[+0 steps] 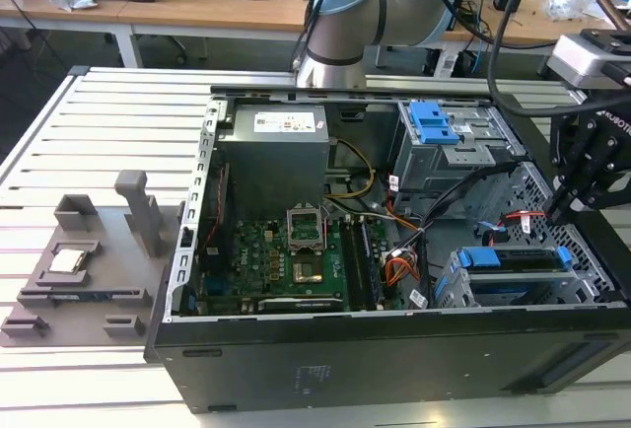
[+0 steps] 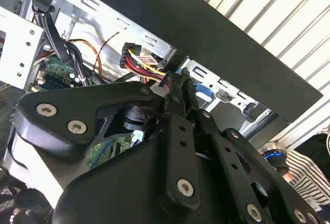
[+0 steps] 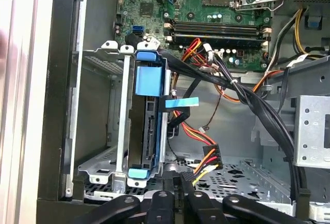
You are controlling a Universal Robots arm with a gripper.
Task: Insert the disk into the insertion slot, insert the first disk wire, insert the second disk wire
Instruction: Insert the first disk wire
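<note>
The disk [image 3: 149,126], grey in its bright blue caddy, sits inside the silver perforated insertion slot [image 3: 103,162]; in the exterior view the disk [image 1: 513,258] lies in the slot [image 1: 455,288] at the case's near right corner. My gripper [image 3: 178,182] hovers just off the disk's exposed end, fingers pressed together on the end of a red, yellow and black disk wire [image 3: 206,162]. In the second wrist view the fingers [image 2: 178,87] pinch the same disk wire [image 2: 147,66]. A black disk wire with a blue tag [image 3: 180,102] hangs beside the disk; whether it is plugged in I cannot tell. The gripper [image 1: 558,209] hangs over the case's right side.
The motherboard [image 1: 286,260] and power supply [image 1: 271,147] fill the case's left half. A taller grey bay with a blue latch [image 1: 434,122] stands behind the slot. Loose cable bundles [image 3: 242,90] cross the middle. Grey fixtures [image 1: 89,260] lie on the table at the exterior view's left. A striped sleeve [image 2: 304,175] is nearby.
</note>
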